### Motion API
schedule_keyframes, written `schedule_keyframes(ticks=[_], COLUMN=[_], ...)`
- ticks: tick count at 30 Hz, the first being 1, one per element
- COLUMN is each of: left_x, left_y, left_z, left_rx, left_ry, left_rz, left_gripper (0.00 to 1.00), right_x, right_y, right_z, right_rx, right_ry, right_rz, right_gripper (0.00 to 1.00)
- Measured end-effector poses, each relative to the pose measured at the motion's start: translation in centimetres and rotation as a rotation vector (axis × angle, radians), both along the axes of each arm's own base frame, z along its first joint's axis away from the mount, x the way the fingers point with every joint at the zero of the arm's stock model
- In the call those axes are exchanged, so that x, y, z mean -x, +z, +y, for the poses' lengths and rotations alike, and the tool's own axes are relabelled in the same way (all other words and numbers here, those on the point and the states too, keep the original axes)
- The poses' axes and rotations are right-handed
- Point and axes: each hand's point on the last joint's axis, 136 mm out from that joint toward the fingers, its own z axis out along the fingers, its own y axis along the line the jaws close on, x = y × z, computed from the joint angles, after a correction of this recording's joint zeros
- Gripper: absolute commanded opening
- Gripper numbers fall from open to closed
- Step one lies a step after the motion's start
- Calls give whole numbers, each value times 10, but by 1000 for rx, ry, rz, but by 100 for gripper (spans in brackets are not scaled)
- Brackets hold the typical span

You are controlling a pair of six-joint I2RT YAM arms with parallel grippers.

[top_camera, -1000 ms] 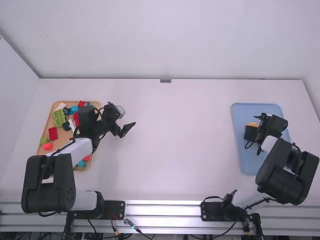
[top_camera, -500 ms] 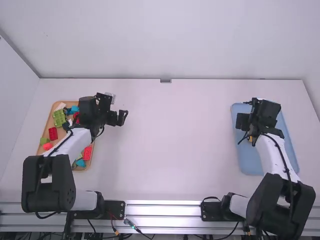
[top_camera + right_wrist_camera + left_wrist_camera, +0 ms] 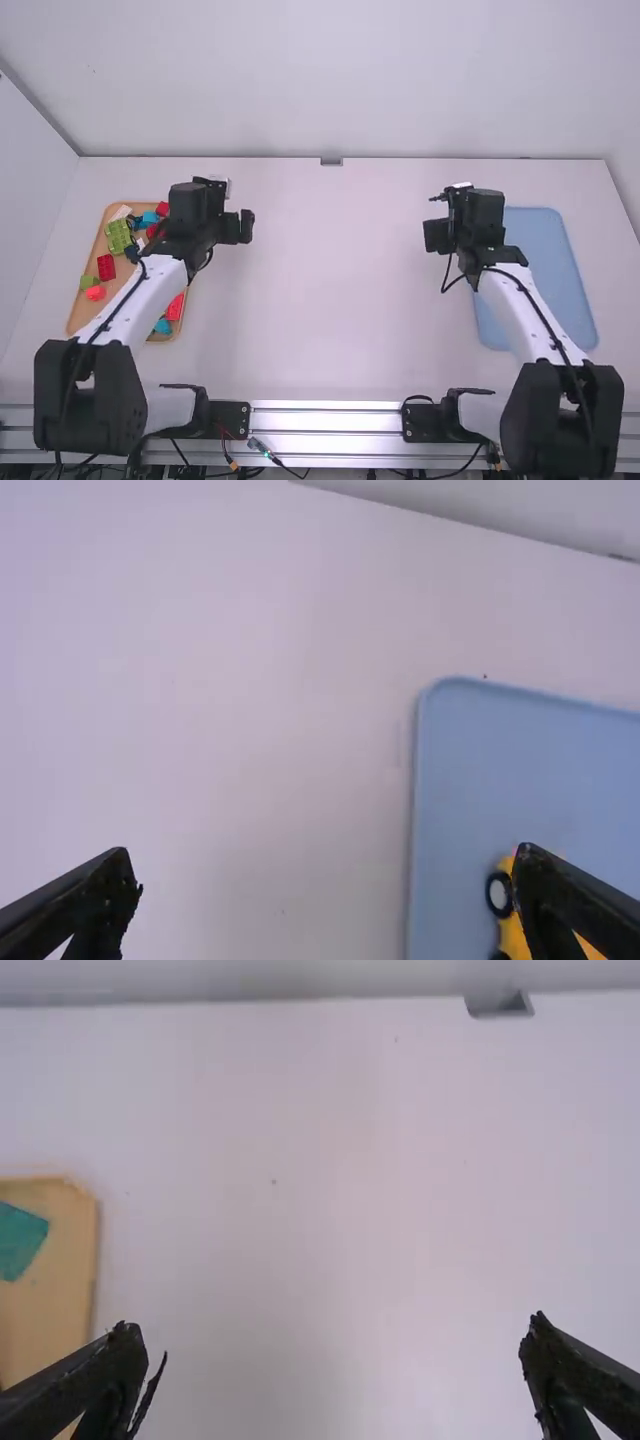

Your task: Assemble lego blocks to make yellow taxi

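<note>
The white worktop (image 3: 330, 310) is spanning most of the frame. The left arm (image 3: 140, 292) and right arm (image 3: 525, 305) are standing over it, on the left and right of the frame, each holding its wrist above the surface.

At the right of the frame the blue tray (image 3: 552, 270) is lying flat. The wooden tray (image 3: 84, 312) is lying at the left, partly under the left arm.

The left gripper (image 3: 335, 1332) and the right gripper (image 3: 328, 865) are both holding their fingers wide apart, gripping nothing.

In the right wrist view, the yellow build (image 3: 513, 936) is sitting on the blue tray, partly hiding behind one finger. A black wheel with a pale hub (image 3: 498, 894) is showing on it, so the taxi is probably nearing completion or already done. Its roof and far side are hiding, so whether any part is missing I cannot tell.

Loose pieces, among them a green block (image 3: 118, 236) and a smaller red block (image 3: 105, 267), are waiting in the wooden tray, likely as spares. If nothing is lacking, only parking the arms is remaining.
</note>
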Motion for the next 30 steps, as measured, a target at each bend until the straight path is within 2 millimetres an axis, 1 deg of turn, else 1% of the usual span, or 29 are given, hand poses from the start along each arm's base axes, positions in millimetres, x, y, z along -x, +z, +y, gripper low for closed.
schedule_keyframes(ticks=[4,6,11,13,14,20,21,23,24,30], left_x=[-2,1,17,27,29,58,59,71,73,105], left_y=[19,22,13,7,7,-5,-5,-12,-13,-36], left_z=[7,10,14,14,14,15,15,16,16,16], left_rx=[-26,-35,-48,-50,-50,-52,-52,-54,-54,-54], left_ry=[32,45,63,65,65,69,70,72,72,72], left_rz=[-76,-98,-88,-83,-83,-90,-90,-92,-92,-94], left_gripper=[90,87,81,77,76,63,63,57,56,41], right_x=[2,4,10,16,17,46,47,60,62,93], right_y=[11,16,23,24,25,12,11,4,2,-22], right_z=[1,2,3,4,3,4,3,3,4,4], right_rx=[-35,-51,-98,-129,-132,-180,-179,-187,-190,-193], right_ry=[-11,-19,-47,-68,-71,-106,-109,-114,-114,-115], right_rz=[-58,-85,-149,-178,-181,-186,-186,-187,-187,-188], right_gripper=[90,88,81,77,76,63,62,56,55,40])
